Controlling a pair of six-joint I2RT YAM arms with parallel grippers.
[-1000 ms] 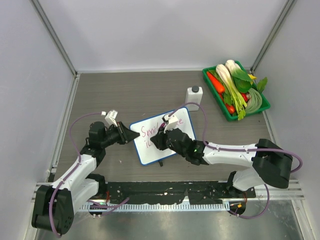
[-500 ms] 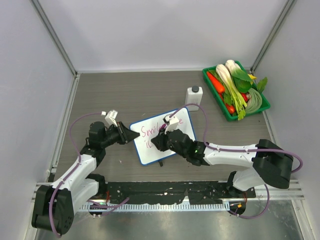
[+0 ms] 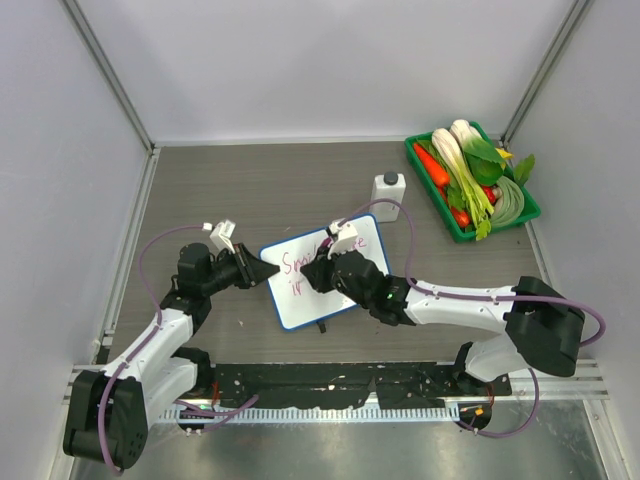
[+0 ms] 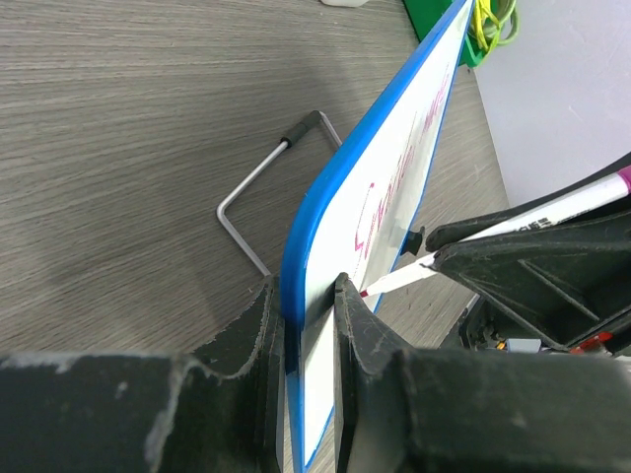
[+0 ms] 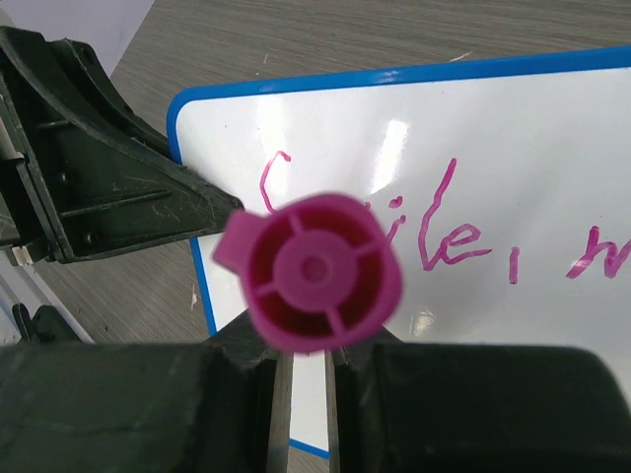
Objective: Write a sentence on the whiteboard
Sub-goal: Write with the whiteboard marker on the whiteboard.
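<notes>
The whiteboard [image 3: 300, 310] stands tilted on the table, blue-rimmed. The sentence [image 3: 297, 265] is in magenta, in two lines; the right arm hides most of it. My left gripper [image 3: 268, 275] is shut on the board's left edge; in the left wrist view [image 4: 306, 291] its jaws pinch the blue rim [image 4: 325, 217]. My right gripper [image 3: 322, 275] is shut on a magenta marker [image 5: 315, 271], whose tip [image 4: 367, 292] meets the board face. The right wrist view shows "ile, m" of the sentence [image 5: 449, 236] on the whiteboard [image 5: 552, 325].
A white bottle [image 3: 388, 192] stands just behind the board. A green tray [image 3: 418, 160] of vegetables sits at the far right corner. The board's wire stand [image 4: 266, 182] rests on the table behind it. Walls enclose the table on three sides.
My right gripper has shifted slightly up and left over the board with the marker. The second line's strokes have grown a little. The left gripper has not moved.
</notes>
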